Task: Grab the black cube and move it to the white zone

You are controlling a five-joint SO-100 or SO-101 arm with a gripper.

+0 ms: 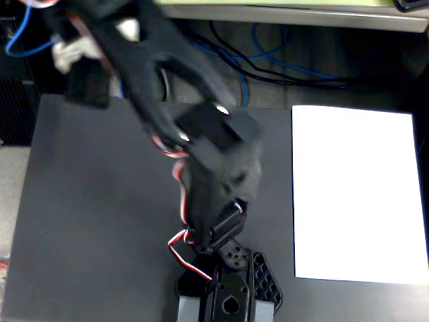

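The black cube shows in the fixed view as a dark block at the table's back left corner, right beside the blurred end of my arm. My gripper is smeared by motion at the upper left. Its fingers cannot be made out, so I cannot tell whether it is open, shut, or holding the block. The white zone is a white paper sheet lying flat on the right side of the dark grey table, far from the block.
The arm's base stands at the table's front middle, and its links cross the table's centre. Blue cables trail behind the back edge. The white thing at the upper left is part of my arm's gripper end.
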